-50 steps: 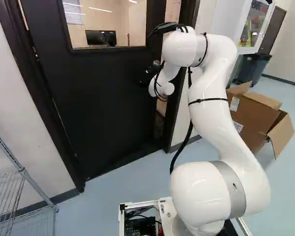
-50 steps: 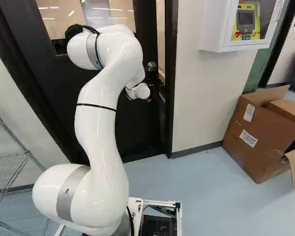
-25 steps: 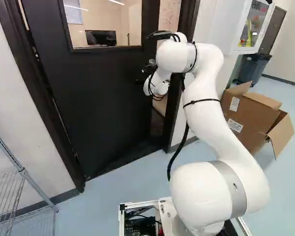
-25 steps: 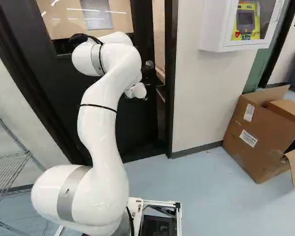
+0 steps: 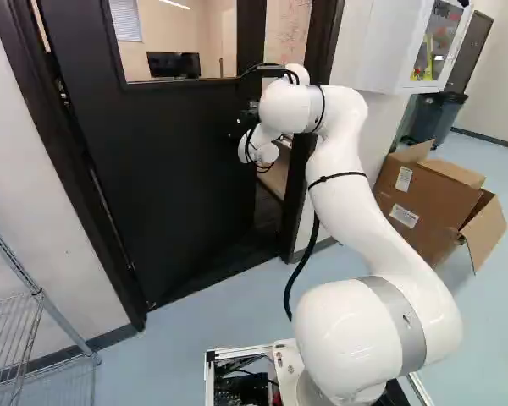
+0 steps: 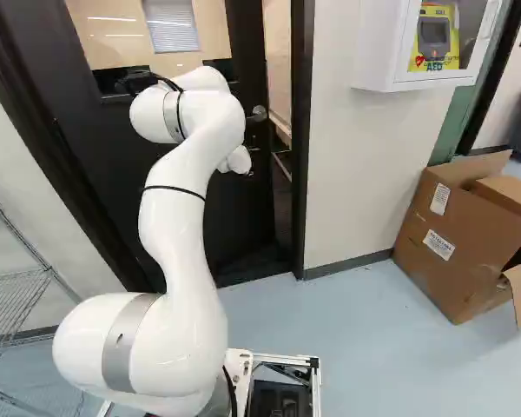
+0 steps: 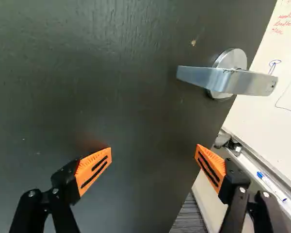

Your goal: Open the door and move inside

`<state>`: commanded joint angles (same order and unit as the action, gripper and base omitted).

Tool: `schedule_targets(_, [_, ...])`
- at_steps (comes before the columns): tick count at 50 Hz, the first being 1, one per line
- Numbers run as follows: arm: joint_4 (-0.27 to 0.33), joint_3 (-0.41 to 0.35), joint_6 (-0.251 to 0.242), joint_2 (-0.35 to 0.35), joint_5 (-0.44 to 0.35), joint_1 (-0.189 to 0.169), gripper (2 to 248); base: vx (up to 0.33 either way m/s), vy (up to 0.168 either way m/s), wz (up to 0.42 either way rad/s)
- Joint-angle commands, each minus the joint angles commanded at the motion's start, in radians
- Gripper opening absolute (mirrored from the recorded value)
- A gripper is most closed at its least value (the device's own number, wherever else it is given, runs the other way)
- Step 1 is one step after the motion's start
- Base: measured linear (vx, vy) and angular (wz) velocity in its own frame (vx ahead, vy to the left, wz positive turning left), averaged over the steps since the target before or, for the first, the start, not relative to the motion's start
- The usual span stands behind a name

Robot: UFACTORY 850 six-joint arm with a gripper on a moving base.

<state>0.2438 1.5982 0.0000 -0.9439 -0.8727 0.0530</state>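
Door ajar — push it, don't pull

The door stands partly open ahead of the base, swung away from the arm, with a gap between its free edge and the frame. It looks heavy and rigid, its painted face fairly smooth; I'd expect it to turn slowly and perhaps swing back if it has a closer. The lever looks like stiff, slick metal, but with the door off its latch it need not be turned. Better to press flat on the face near the free edge, where leverage is best — slipping past that edge is the risk.

The gripper faces the panel with its fingers wide apart and nothing between them, the lever ahead and off to one side. Contact with the panel I cannot confirm. The arm rises from the base, bends high and reaches forward, its wrist by the door's handle side.
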Motion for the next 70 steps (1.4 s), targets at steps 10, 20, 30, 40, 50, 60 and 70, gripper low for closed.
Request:
schedule_targets(10, [-0.027, 0.029, 0.000, -0.020, 0.000, 0.012, 247, 0.000, 0.000, 0.000])
schedule_targets(20, [-0.050, 0.039, 0.000, -0.027, 0.000, 0.018, 247, 0.000, 0.000, 0.000])
schedule_targets(30, [-0.069, 0.040, 0.000, -0.028, 0.000, 0.020, 247, 0.000, 0.000, 0.000])
schedule_targets(40, [-0.083, 0.032, 0.000, -0.022, 0.000, 0.021, 247, 0.000, 0.000, 0.000])
schedule_targets(50, [-0.091, -0.020, 0.000, 0.013, 0.000, 0.022, 247, 0.000, 0.000, 0.000])
schedule_targets(60, [-0.091, -0.095, 0.000, 0.066, 0.000, 0.023, 247, 0.000, 0.000, 0.000])
schedule_targets(70, [-0.091, -0.171, 0.000, 0.119, 0.000, 0.025, 247, 0.000, 0.000, 0.000])
